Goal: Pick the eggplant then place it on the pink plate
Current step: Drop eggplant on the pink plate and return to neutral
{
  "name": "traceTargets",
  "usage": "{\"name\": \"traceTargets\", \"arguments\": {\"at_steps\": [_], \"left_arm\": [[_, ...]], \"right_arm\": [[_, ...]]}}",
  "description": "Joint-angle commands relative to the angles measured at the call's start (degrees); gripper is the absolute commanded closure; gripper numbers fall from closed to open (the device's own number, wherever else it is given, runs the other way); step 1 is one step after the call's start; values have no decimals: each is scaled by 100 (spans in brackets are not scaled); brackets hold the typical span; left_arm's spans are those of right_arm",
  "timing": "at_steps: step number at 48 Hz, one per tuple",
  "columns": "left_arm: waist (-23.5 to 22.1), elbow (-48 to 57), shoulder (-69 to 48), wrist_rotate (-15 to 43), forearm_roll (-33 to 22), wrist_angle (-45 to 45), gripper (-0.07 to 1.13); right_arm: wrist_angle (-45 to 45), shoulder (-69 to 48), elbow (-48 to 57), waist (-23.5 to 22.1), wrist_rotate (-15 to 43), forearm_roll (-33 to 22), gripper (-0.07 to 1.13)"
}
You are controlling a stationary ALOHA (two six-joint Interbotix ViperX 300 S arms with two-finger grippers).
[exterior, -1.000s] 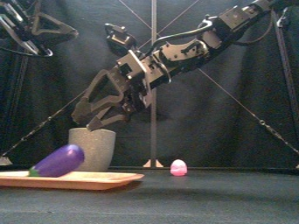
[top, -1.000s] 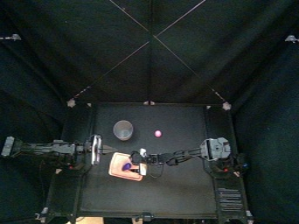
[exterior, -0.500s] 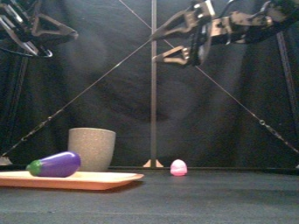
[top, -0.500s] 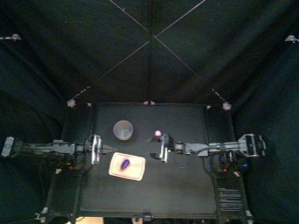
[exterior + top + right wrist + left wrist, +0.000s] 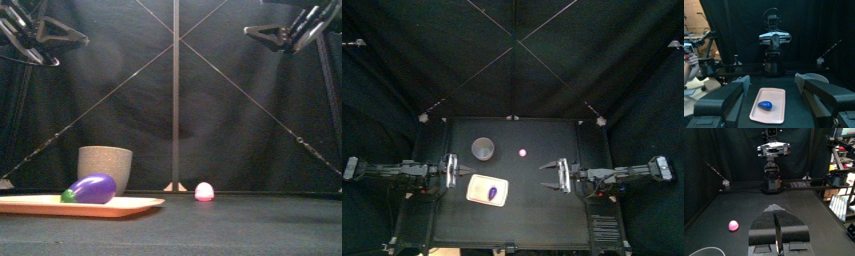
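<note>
The purple eggplant (image 5: 490, 188) lies on its side on the flat pink plate (image 5: 476, 196) at the table's front left, with nothing touching it. In the front view the eggplant (image 5: 91, 189) rests on the plate (image 5: 127, 206) with its green cap to the left. My right gripper (image 5: 556, 176) is open and empty, well to the right of the plate and high above the table (image 5: 277, 35). Its wrist view looks down on the plate (image 5: 775, 114) and eggplant (image 5: 765, 105). My left gripper (image 5: 452, 172) rests shut at the left, beside the plate.
A tall grey speckled cup (image 5: 484, 149) stands just behind the plate, also seen as the cup (image 5: 104, 166) in the front view. A small pink egg toy (image 5: 524, 153) sits to the cup's right, mid-table.
The right gripper let go of the eggplant over the plate, then drew back to the right and rose. The eggplant settled on the plate. The left arm stayed still.
</note>
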Motion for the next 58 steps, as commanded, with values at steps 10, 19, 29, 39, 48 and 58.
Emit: {"name": "traceTargets", "arguments": {"at_steps": [10, 19, 29, 39, 48, 58], "left_arm": [[9, -70, 18, 9, 18, -18, 108], [18, -70, 18, 9, 44, -18, 108], [35, -53, 18, 9, 44, -18, 108], [79, -44, 26, 9, 44, -18, 108], [79, -35, 18, 9, 44, -18, 108], [70, -44, 18, 9, 44, -18, 108]], "right_arm": [[738, -738, 211, 70, 44, -70, 1], [1204, -1046, 176, 35, 26, -70, 1], [1230, -1072, 229, 18, 9, -70, 1], [1230, -1072, 220, -18, -9, -70, 1], [1230, -1072, 237, -26, -18, -79, 1], [1230, -1072, 255, -18, -9, -79, 1]]}}
